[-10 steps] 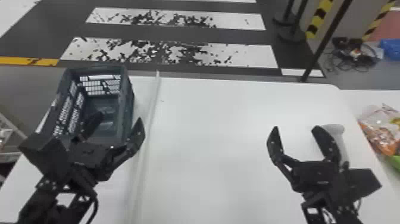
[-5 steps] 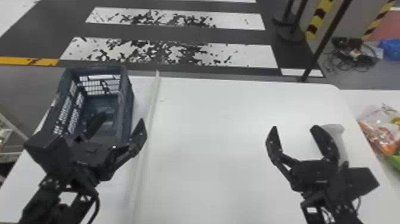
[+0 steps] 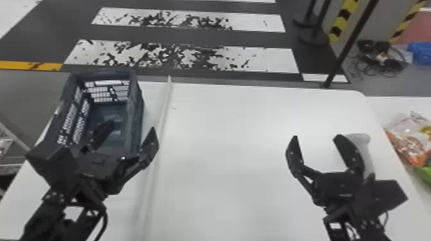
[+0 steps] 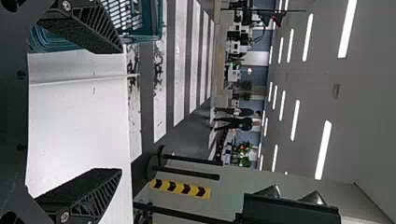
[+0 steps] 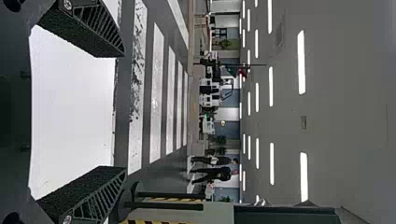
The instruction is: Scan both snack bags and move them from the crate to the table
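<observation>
- Snack bags [image 3: 410, 144] lie beyond the right edge of the surface [image 3: 231, 153]; transfer appears finished, scanning unconfirmed.
- Left gripper [image 3: 132, 127], right gripper [image 3: 316, 137]: both spread apart, holding nothing.

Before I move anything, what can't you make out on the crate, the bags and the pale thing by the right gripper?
- Near end of the crate: head view, behind the left gripper.
- Right side of the snack bag: head view, cut off by the right edge; so is the green piece, perhaps another bag.
- Lower end of the pale object: head view, behind the right gripper.
</observation>
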Tool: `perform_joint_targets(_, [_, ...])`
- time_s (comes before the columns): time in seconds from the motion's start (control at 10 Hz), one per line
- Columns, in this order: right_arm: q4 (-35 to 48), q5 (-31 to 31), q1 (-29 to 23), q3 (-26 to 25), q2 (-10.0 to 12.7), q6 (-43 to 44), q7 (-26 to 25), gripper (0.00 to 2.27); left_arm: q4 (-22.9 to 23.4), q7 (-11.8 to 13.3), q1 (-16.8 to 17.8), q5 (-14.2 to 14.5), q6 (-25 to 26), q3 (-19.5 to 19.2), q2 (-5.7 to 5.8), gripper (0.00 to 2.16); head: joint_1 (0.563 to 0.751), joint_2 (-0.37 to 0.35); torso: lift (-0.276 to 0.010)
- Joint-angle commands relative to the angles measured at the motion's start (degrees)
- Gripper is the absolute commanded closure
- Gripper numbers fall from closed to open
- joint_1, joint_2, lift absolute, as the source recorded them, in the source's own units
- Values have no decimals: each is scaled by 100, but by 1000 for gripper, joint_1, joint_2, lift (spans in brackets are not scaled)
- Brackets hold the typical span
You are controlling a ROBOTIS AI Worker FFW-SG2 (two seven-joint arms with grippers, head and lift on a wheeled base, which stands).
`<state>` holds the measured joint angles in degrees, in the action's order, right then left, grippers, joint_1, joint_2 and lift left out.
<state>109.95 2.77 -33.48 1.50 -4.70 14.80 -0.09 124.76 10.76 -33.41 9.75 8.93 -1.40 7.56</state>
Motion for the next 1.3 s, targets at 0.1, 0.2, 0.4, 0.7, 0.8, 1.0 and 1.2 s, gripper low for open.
perform_joint_targets(0.1, [0, -13, 9, 8, 4, 0, 0, 66, -30, -4, 45, 0, 0, 0, 0, 90, 695, -31, -88])
perform_joint_targets(0.2, [-9, -22, 17, 8, 13, 0, 0, 66, -57, -4, 72, 0, 0, 0, 0, 90, 695, -30, -88])
perform_joint_targets(0.4, [-26, -22, 35, 8, 13, 0, 0, 66, -83, -12, 98, 0, 0, 0, 0, 90, 695, -29, -88])
perform_joint_targets(0.7, [-79, -22, 79, 26, 4, 0, -53, 66, -110, -12, 151, 0, 18, 8, 0, 90, 695, -28, -88])
perform_joint_targets(0.8, [-88, -22, 88, 26, 4, 0, -53, 66, -118, -21, 159, 0, 35, 26, 0, 90, 695, -29, -88])
perform_joint_targets(1.0, [-105, -22, 105, 26, 4, 0, -53, 66, -136, -30, 177, 0, 53, 35, 0, 90, 695, -31, -88])
perform_joint_targets(1.2, [-123, -22, 105, 26, 4, 0, -53, 66, -145, -39, 186, -9, 70, 44, 0, 90, 695, -31, -88])
